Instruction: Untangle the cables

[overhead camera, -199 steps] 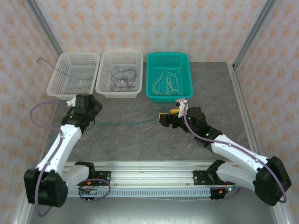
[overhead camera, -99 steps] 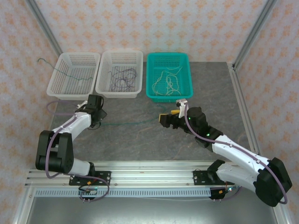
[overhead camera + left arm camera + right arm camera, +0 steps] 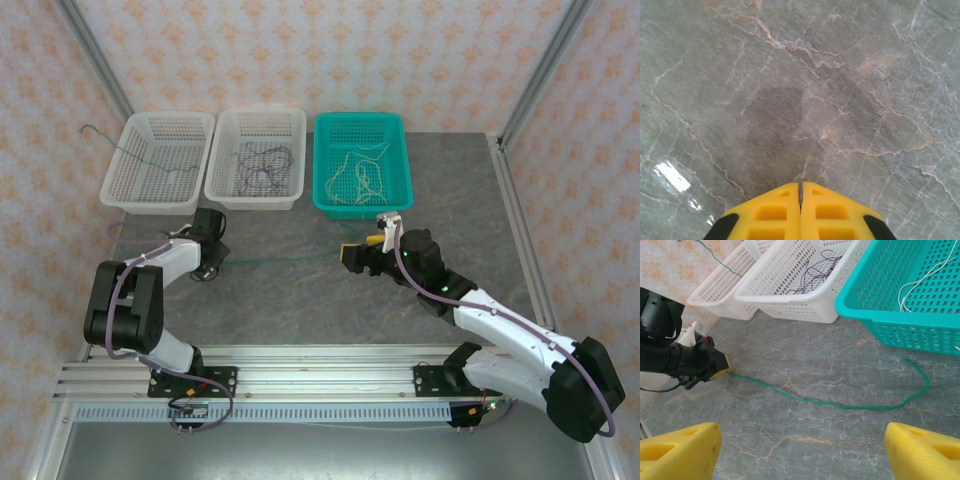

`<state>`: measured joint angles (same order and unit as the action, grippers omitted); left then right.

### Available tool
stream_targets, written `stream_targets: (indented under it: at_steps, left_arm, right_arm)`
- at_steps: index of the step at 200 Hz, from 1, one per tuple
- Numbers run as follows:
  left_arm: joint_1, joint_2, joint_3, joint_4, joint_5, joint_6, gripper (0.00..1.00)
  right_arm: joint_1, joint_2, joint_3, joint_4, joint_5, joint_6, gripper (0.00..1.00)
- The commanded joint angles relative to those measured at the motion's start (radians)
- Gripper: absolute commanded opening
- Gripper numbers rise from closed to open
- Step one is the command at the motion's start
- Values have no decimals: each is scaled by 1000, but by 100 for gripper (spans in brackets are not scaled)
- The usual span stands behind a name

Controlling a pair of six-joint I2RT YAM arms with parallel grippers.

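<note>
Left tool point(image 3: 800, 186) is pressed together, low over the table point(image 3: 790, 75). The green cable point(image 3: 840, 406) lies on the table, starting right at that tool's tip and running right toward the teal basket point(image 3: 860, 290) — pinched or not, I cannot tell. Right tool point(image 3: 802, 452) is spread wide, on the cable's near side. Cream cables point(image 3: 360, 172) lie in the teal basket.

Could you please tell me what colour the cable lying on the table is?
The cable is green, clearest in the right wrist view.
</note>
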<state>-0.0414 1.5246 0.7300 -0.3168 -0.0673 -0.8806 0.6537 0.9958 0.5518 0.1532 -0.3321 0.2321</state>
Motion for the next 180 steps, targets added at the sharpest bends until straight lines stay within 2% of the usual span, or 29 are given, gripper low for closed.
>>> stream_targets:
  at_steps: [1,95,115,149,180]
  left_arm:
    - [-2,-56,-2,-17,-18,-14,0]
    - [9,-505,126,-303,44,131,0]
    - [45,-561,188,-336,109,148,0]
    - [165,-598,346,-414,241,176,0]
    - [201,-610,504,-467,248,196,0]
  right_arm:
    - [7,-17,17,2,22,-12,85]
    - [6,-100,15,-10,85,-8,86]
    - [6,-120,17,-12,102,-11,87]
    - [3,-144,15,-13,127,-15,87]
    - [3,-144,-2,15,138,-22,89]
